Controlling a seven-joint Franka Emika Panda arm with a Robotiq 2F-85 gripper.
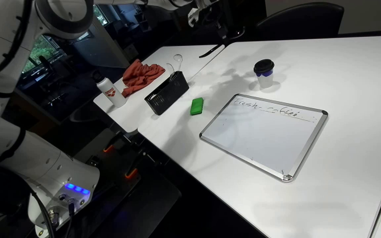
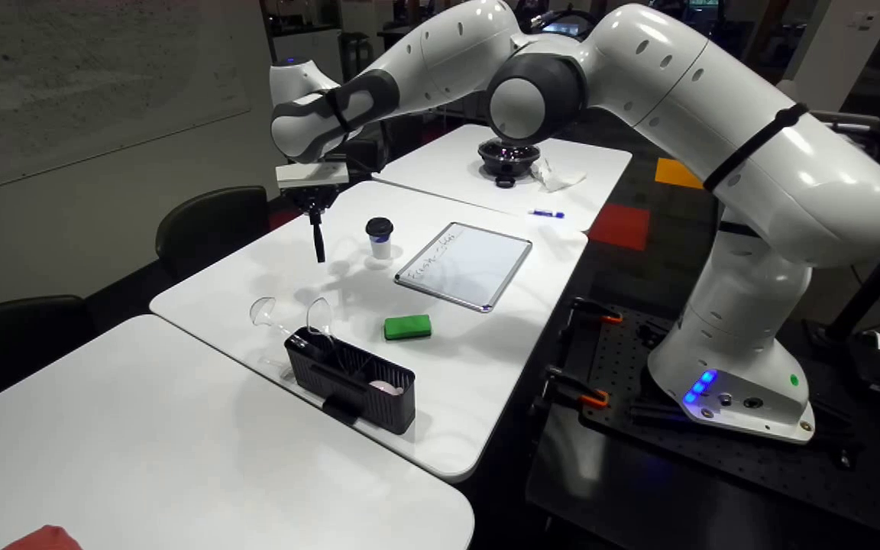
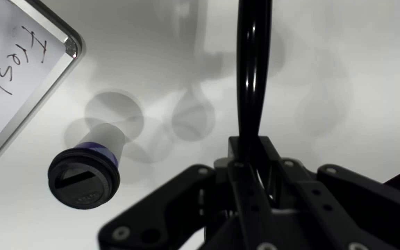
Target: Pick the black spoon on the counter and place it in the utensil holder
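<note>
- Currently, I have the black spoon (image 3: 253, 66) up in the air, over the tabletop (image 1: 349, 99) and not touching it; in an exterior view it sticks out to both sides of my grip, one end curling upward.
- My fingers (image 3: 271, 152) are closed on the spoon; in the wrist view its glossy length runs from between the tips to the top edge.
- The utensil holder (image 2: 318, 380), a long black slotted basket, stands near one edge of the tabletop, well apart from the spoon. Two see-through utensils (image 2: 262, 311) lean out of one end; toward the other I see a pale object (image 2: 386, 387) that I can't identify.
- A cup (image 3: 85, 180) with a black lid and purple band stands upright near a corner of the whiteboard (image 1: 266, 142).
- That board lies flat, silver-framed, with "Fresh coffee" handwritten along one side.
- Between board and holder lies a green block (image 2: 408, 327), touching neither.
- Past the holder, a neighbouring tabletop (image 2: 180, 428) carries a white bottle (image 1: 111, 91) just beside a crumpled red cloth (image 1: 141, 76).
- At the opposite end, another tabletop (image 2: 440, 156) carries a round black bowl (image 2: 509, 159), something white and crumpled (image 2: 558, 177) and a blue pen (image 2: 547, 214).
</note>
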